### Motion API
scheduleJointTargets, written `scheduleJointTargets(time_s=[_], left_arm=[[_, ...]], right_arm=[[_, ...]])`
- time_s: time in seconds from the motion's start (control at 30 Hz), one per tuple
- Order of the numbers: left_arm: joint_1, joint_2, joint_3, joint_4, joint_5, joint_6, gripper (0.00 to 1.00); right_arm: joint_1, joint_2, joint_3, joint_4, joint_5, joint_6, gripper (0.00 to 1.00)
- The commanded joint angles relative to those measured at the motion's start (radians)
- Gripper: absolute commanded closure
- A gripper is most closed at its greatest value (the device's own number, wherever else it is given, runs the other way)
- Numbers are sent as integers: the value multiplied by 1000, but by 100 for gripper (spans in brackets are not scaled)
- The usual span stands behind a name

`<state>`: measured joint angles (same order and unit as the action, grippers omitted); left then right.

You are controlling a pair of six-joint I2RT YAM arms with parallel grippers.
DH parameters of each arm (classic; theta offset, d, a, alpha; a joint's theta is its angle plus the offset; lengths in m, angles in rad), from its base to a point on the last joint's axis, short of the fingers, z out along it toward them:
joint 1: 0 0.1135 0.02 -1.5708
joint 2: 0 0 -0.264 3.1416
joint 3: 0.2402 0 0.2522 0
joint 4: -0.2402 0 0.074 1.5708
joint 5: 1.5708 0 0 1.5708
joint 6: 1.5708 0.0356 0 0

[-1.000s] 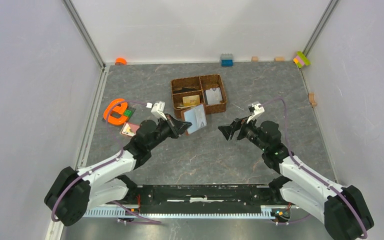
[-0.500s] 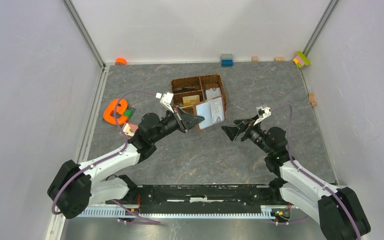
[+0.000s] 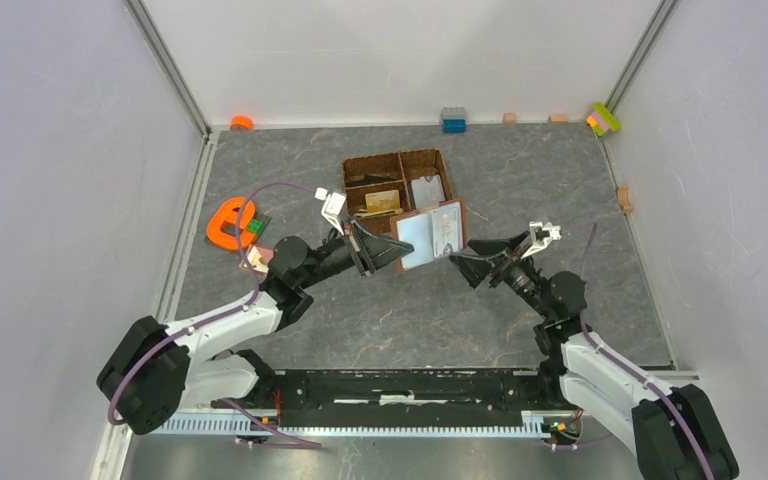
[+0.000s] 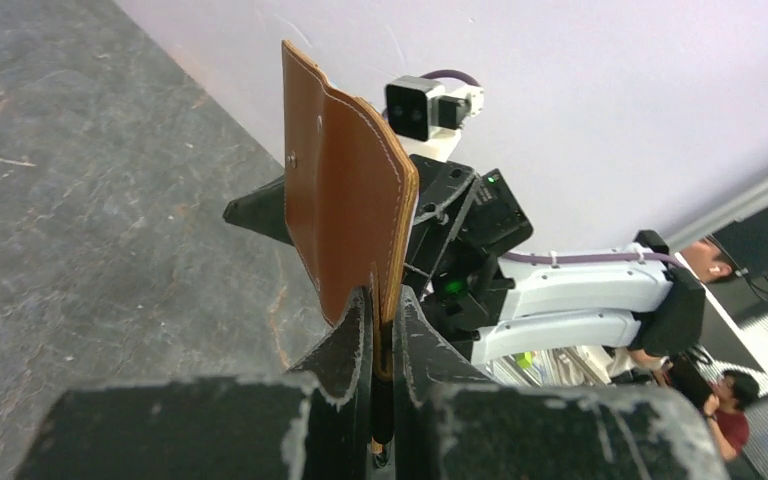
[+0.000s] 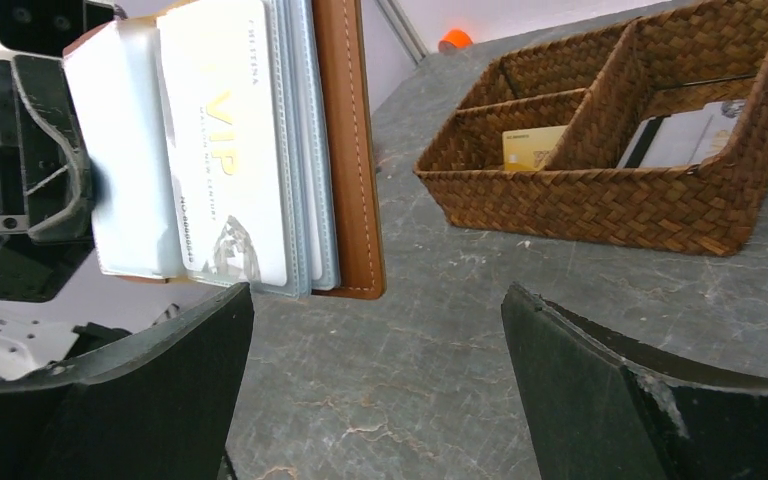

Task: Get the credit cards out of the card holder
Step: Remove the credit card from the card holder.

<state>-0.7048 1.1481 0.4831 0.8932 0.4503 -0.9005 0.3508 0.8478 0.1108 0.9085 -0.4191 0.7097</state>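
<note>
- Starting at the bottom of the overhead view: both arm bases sit at the near edge of the grey marbled table (image 3: pixel 410 310), with the arms reaching in toward the middle of the frame.
- The left claw (image 3: pixel 392 250) is pinched tight on the card holder (image 3: pixel 428 233). In the left wrist view the two fingers (image 4: pixel 350 335) squeeze the bottom of the brown leather cover (image 4: pixel 345 215), which stands upright between them.
- So the card holder is held up at mid-frame in the overhead view, opened out, with the pale inside facing the right arm. It looks lifted off the table, though I can't be sure.
- The right claw (image 3: pixel 465 262) is spread about as wide as it goes and has hold of nothing. It's just beside the card holder's lower right corner. Can't tell if it's touching.
- The right wrist view puts the open card holder (image 5: pixel 350 150) in the upper left, above the gap in the claw (image 5: pixel 376 292). A white card with "VIP" in gold (image 5: pixel 225 150) sits in its clear pockets.
- Just behind the card holder is the brown woven basket (image 3: pixel 345 188). There's a gold card (image 5: pixel 532 147) in one compartment and pale cards (image 5: pixel 680 138) in the one to its right.
- An orange thing (image 3: pixel 228 222) lies at the left of the frame.
- At the far edge there's a blue-grey block (image 3: pixel 453 120) near the top centre, and coloured blocks (image 3: pixel 603 118) in the upper right.
</note>
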Motion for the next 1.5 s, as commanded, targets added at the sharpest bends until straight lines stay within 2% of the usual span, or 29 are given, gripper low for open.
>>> scheduleJointTargets(time_s=[0.0,0.23,0.3,0.4,0.6,0.7,0.77,0.87,0.93,1.0,1.07,1.13,1.27,1.47], left_arm=[[-4,33,25,189,121,-15,97],[-4,114,41,282,180,-57,98],[-4,117,43,281,183,-61,98],[-4,107,37,268,164,-57,98],[-4,77,29,209,124,-32,98],[-4,55,27,136,77,-1,97],[-3,22,27,32,5,34,92],[-2,-47,31,-201,-209,98,82],[-3,-99,32,-365,-387,118,68],[-2,-133,32,-455,-524,117,53],[-2,-153,32,-495,-599,107,45],[-2,-169,31,-527,-651,82,41],[-2,-179,31,-498,-582,113,41],[-14,-130,55,-394,-362,147,45]], right_arm=[[-15,-15,-39,230,-55,93,2],[-16,0,-65,421,-127,157,11],[-16,22,-66,473,-148,179,22],[-16,54,-67,532,-171,210,33],[-15,70,-62,552,-186,215,58],[-17,62,-60,545,-189,211,75],[-16,58,-56,521,-188,204,86],[-16,52,-41,435,-174,177,95],[-17,47,-34,366,-152,157,97],[-16,42,-31,321,-129,138,97],[-16,37,-26,258,-103,110,97],[-16,35,-20,202,-78,85,97],[-17,42,12,46,-24,31,100],[-16,75,30,-1,-13,19,100]])
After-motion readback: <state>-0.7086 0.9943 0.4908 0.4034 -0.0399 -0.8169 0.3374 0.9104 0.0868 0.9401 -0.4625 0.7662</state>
